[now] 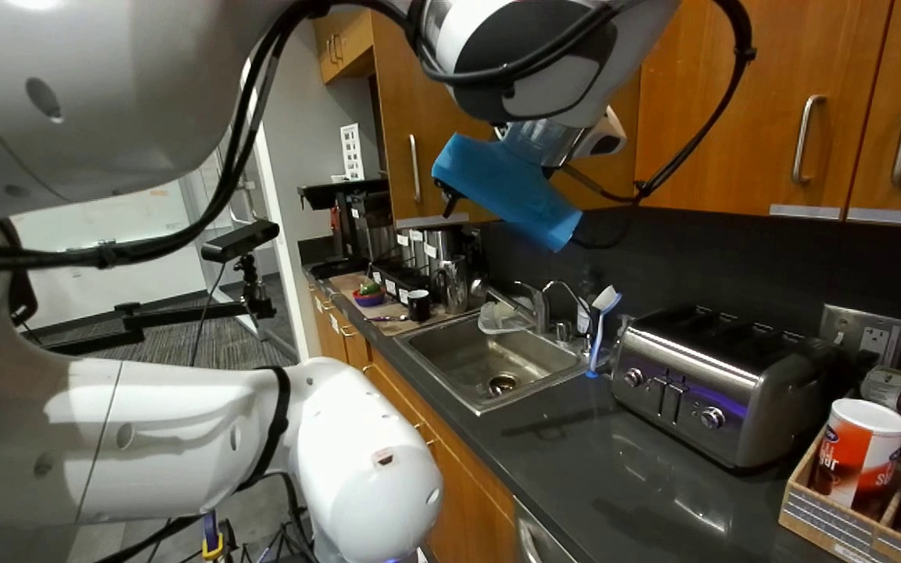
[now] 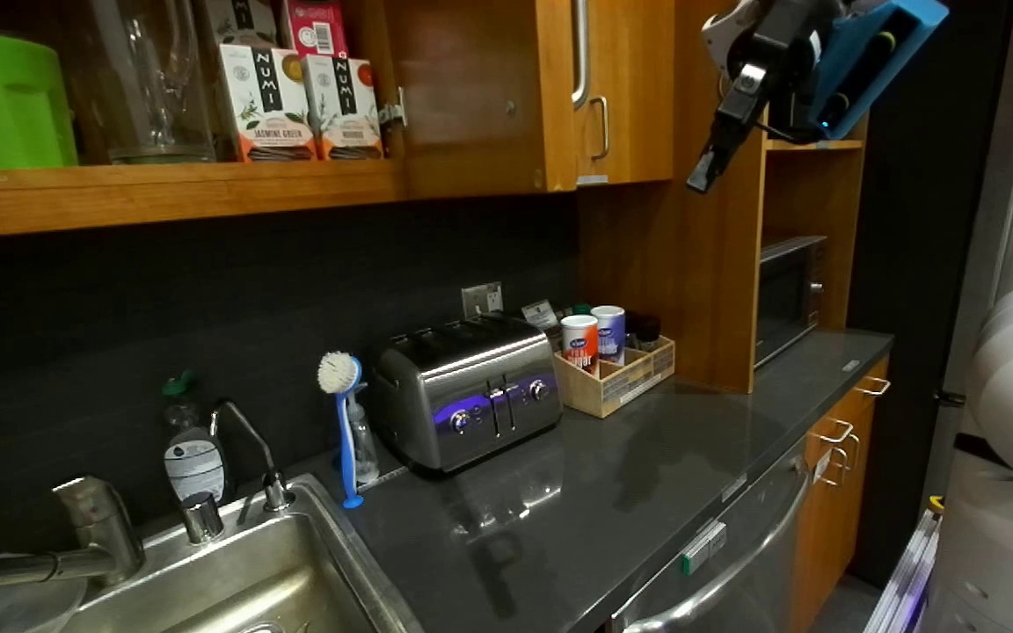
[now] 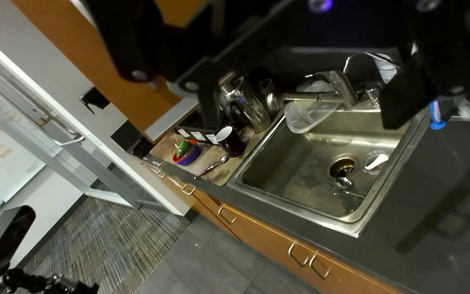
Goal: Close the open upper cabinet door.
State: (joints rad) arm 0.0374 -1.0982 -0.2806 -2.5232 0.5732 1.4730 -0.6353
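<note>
Observed black two-finger gripper [image 3: 303,110] spread wide, gripping nothing. Apart from it, noted tall flat honey-brown wooden door [image 2: 476,105] open above glossy dark-grey counter [image 2: 594,457], swung towards counter's front edge. Spread thus, might snag silver metal bar handle [image 2: 582,53]; pushing too near small metal hinge [image 2: 392,114], might stall for want of leverage.
</note>
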